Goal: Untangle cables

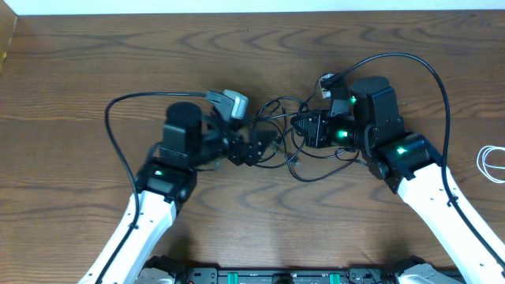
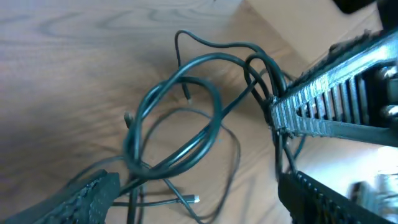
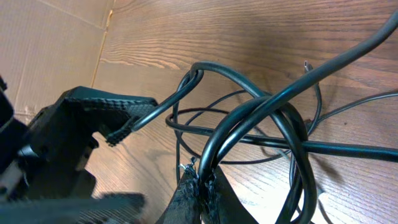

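Bright, even light; left wrist view blurred, glary

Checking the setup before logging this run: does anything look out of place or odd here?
The black cables lie knotted in overlapping loops in the middle of the table. The white cable sits alone at the right edge, partly cut off by the frame, apart from the tangle. Nothing looks damaged or spilled.

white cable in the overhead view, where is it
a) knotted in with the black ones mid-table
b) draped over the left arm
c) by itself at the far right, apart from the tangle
c: the white cable lies looped alone at the far right of the frame, well apart from the black cables knotted in the middle.
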`<state>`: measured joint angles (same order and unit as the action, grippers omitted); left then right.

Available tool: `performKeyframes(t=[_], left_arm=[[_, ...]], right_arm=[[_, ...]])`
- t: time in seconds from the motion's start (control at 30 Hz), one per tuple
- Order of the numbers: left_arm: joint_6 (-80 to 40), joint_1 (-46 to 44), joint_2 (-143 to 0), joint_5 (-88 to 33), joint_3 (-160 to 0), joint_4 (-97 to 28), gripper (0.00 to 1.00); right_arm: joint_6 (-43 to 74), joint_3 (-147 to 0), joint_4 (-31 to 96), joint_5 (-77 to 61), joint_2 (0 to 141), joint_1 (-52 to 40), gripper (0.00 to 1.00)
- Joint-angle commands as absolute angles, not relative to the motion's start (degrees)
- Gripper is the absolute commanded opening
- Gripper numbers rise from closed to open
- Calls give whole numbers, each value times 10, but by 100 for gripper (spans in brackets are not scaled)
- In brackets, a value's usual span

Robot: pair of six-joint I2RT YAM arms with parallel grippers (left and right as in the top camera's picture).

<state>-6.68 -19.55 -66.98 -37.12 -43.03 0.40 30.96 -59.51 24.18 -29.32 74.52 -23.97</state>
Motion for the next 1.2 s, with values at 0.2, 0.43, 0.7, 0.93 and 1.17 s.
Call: performKeyframes(t=[0.2, 0.43, 0.7, 0.93, 1.17], left_arm=[[-4, -301, -669, -30, -437, 15, 84], [-4, -310, -669, 22, -437, 32, 84], [-6, -309, -664, 22, -437, 45, 84], [-6, -309, -664, 22, -437, 49, 84], [-6, -309, -664, 22, -437, 115, 84]], right_arm=[[305, -601, 241, -345, 743, -241, 1], [289, -601, 258, -347, 743, -240, 1], [280, -601, 267, -340, 743, -240, 1], [280, -601, 269, -343, 743, -240, 1], [280, -601, 280, -342, 743, -241, 1]])
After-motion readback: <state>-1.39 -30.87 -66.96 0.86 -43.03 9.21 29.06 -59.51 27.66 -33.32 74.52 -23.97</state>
